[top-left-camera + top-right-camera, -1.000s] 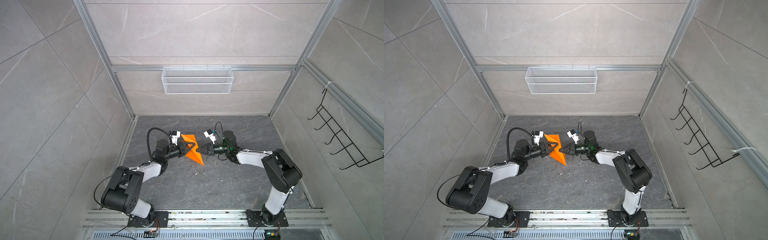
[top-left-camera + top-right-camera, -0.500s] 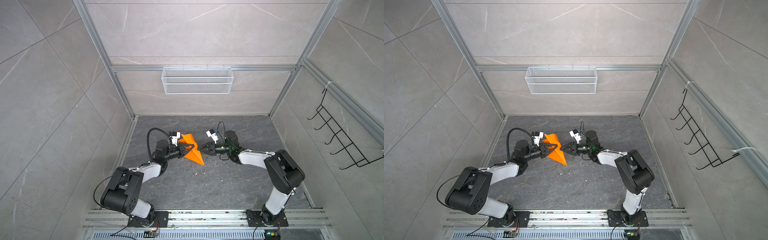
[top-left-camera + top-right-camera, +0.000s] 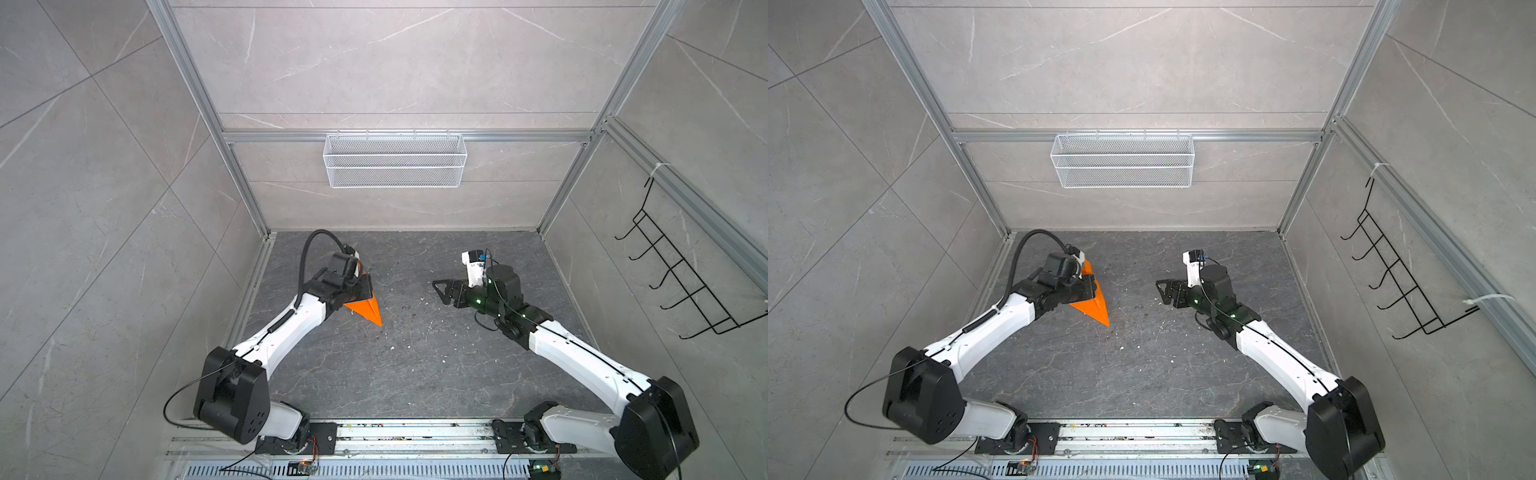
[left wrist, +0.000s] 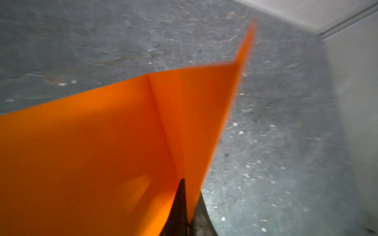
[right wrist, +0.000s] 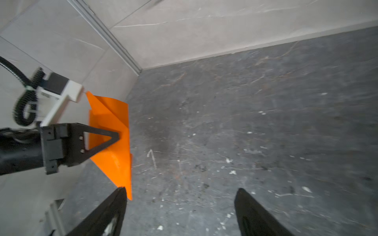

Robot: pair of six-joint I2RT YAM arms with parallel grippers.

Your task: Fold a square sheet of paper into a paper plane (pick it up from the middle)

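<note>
The square sheet of paper (image 3: 367,312) (image 3: 1094,308) is bright orange and folded into a pointed, creased shape, its tip toward the front of the dark floor. My left gripper (image 3: 362,291) (image 3: 1089,289) is shut on its back part. In the left wrist view the paper (image 4: 114,139) fills the lower left of the frame and is pinched between the left gripper's (image 4: 189,196) jaws. My right gripper (image 3: 439,291) (image 3: 1163,291) hangs open well to the right of the paper, holding nothing. The right wrist view shows the right gripper (image 5: 181,190) wide open, the paper (image 5: 111,122) and the left gripper (image 5: 116,136) ahead.
A white wire basket (image 3: 395,166) hangs on the back wall. A black hook rack (image 3: 681,286) is on the right wall. Aluminium frame posts (image 3: 249,199) stand at the corners, close behind the left gripper. Small white specks (image 3: 415,328) dot the floor.
The right gripper has opened, let go of the paper and pulled back to the right. The left gripper has kept hold of the paper and carried it a little left.
</note>
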